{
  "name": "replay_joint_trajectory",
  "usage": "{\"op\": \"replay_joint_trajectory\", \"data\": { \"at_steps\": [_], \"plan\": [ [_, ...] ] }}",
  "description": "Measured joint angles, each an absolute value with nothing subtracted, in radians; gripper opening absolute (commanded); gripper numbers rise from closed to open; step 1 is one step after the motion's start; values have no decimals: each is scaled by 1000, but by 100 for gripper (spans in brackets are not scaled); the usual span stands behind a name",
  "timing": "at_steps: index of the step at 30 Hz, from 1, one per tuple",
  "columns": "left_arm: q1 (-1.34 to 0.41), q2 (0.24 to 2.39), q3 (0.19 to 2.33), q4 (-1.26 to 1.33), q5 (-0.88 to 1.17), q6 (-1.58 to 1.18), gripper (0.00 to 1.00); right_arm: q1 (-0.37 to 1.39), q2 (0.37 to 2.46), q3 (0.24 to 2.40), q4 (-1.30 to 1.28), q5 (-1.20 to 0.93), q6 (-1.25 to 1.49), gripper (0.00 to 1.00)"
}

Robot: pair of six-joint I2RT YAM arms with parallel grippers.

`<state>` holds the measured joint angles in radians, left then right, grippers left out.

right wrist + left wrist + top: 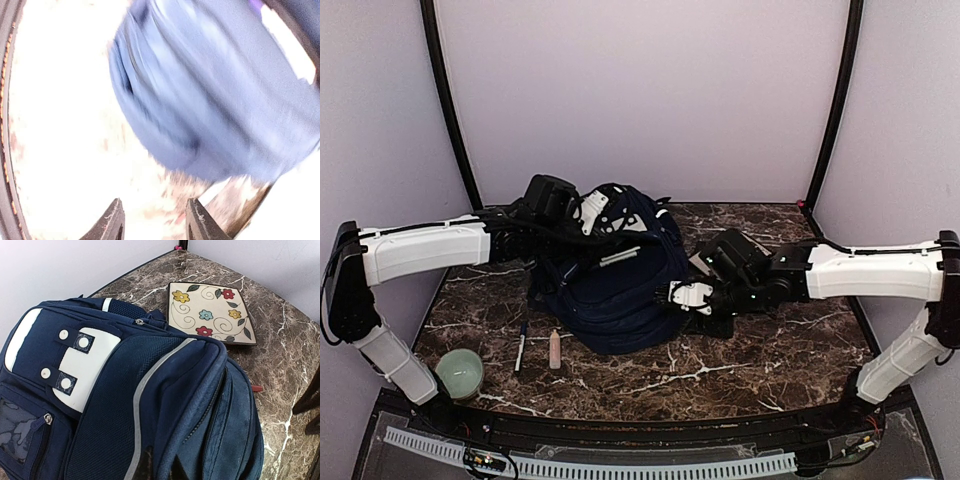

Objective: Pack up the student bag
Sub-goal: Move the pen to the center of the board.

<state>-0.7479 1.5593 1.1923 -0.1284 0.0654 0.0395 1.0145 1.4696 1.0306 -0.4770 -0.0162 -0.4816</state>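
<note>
The student bag, navy blue with white patches and a grey stripe, lies in the middle of the table. It fills the left wrist view. My left gripper is over the bag's far top. Its dark fingertips stand close together on a fold of the bag's fabric. My right gripper is at the bag's right side, well above the table. In the blurred, overexposed right wrist view its fingers stand apart with nothing between them, and the bag is just ahead.
A square plate with a flower pattern lies right of the bag, mostly under my right arm in the top view. A red tip sticks out from under the bag. A pen, a small pink bottle and a green cup lie front left.
</note>
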Motion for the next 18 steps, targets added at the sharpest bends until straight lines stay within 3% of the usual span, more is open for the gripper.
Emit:
{"op": "replay_joint_trajectory", "data": {
  "at_steps": [9,18],
  "plan": [
    [-748,1559,1190,-128,73,40,2,754,1473,954,-530,-133,-344,40],
    [-743,1557,1186,-128,86,39,2,645,1691,1047,-589,-193,-288,41]
  ]
}}
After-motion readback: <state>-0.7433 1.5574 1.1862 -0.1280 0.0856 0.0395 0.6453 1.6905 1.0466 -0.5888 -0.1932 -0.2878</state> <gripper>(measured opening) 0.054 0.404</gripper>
